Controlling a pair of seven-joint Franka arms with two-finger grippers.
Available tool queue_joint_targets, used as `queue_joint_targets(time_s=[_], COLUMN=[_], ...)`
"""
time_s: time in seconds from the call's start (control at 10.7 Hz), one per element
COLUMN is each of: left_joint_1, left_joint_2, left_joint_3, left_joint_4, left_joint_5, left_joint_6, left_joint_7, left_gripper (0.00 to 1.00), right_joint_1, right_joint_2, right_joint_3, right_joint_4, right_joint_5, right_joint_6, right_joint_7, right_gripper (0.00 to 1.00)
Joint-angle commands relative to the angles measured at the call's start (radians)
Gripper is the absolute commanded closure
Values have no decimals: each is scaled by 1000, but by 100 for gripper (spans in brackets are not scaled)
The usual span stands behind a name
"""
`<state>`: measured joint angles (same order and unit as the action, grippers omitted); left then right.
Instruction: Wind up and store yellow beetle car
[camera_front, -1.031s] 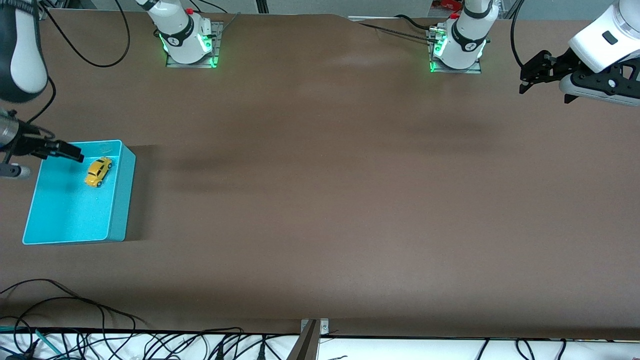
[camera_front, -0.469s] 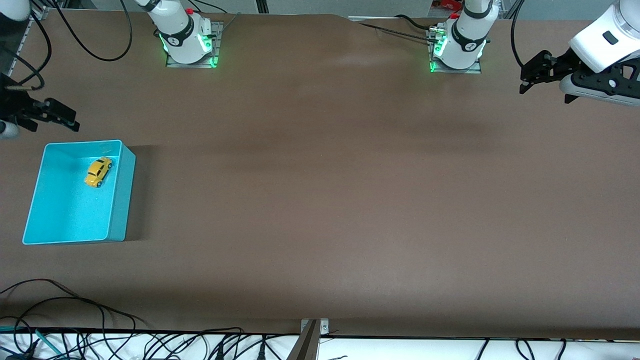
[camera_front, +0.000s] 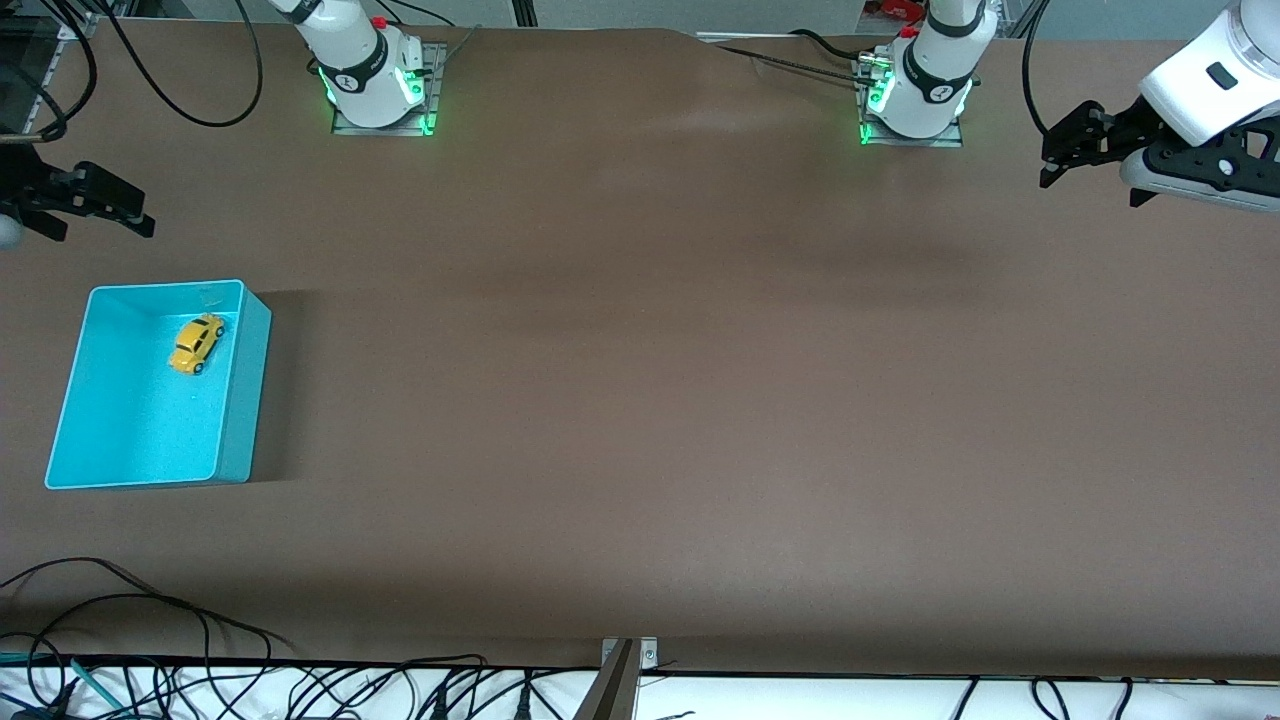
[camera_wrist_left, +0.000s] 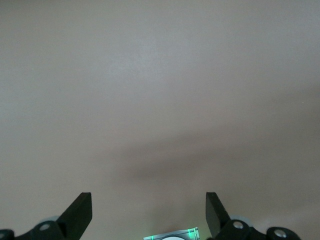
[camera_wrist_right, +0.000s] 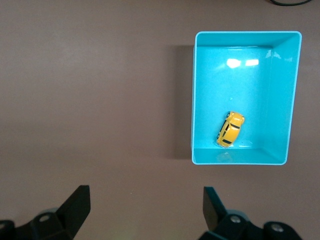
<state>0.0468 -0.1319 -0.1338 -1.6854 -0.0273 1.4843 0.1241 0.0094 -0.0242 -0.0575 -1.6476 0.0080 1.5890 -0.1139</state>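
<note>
At the right arm's end of the worktop (camera_front: 640, 400), the right gripper (camera_front: 95, 205) hangs in the air with its jaws spread wide and nothing between them. Its fingers (camera_wrist_right: 75, 202) frame bare brown surface in the right wrist view. Just nearer the front camera than that gripper sits the turquoise bin (camera_front: 245, 400), open side up, apart from the gripper. Inside the bin lies the yellow beetle car (camera_front: 196, 343), on its wheels, angled diagonally, close to the bin wall nearest the right gripper and toward the long wall facing the worktop's middle. Right wrist view shows the same: car (camera_wrist_right: 230, 129) on the bin floor (camera_wrist_right: 235, 85), near one short wall (camera_wrist_right: 240, 156), not touching the gripper. Rest of the bin floor holds nothing else.

Middle of the worktop is plain brown, with soft shadows only. Both arm bases stand along the edge farthest from the front camera, green lights on.

Over the left arm's end of the worktop, the left gripper (camera_front: 1062, 150) hangs in the air, well apart from bin and car. Jaws wide apart, holding nothing. The left arm waits. Left wrist view shows its two fingers (camera_wrist_left: 77, 212) spread, only bare worktop (camera_wrist_left: 160, 100) under them.

Cables lie along the edge nearest the front camera.
</note>
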Motion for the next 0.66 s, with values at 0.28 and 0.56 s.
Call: queue_joint_targets(time_s=[0.28,0.56], left_joint_1=[4,1], left_joint_2=[21,21], left_joint_3=[-6,-7], left_joint_4=[33,35], left_joint_5=[20,20], left_joint_6=[-25,-24], left_joint_7=[-6,-6], left_gripper=[0,0], right_joint_1=[17,20], right_joint_2=[18,17], right_joint_3=[-2,2], right_joint_4=[35,37], right_joint_5=[4,-20], right_joint_6=[-29,-55], right_joint_7=[14,14], right_gripper=[0,0])
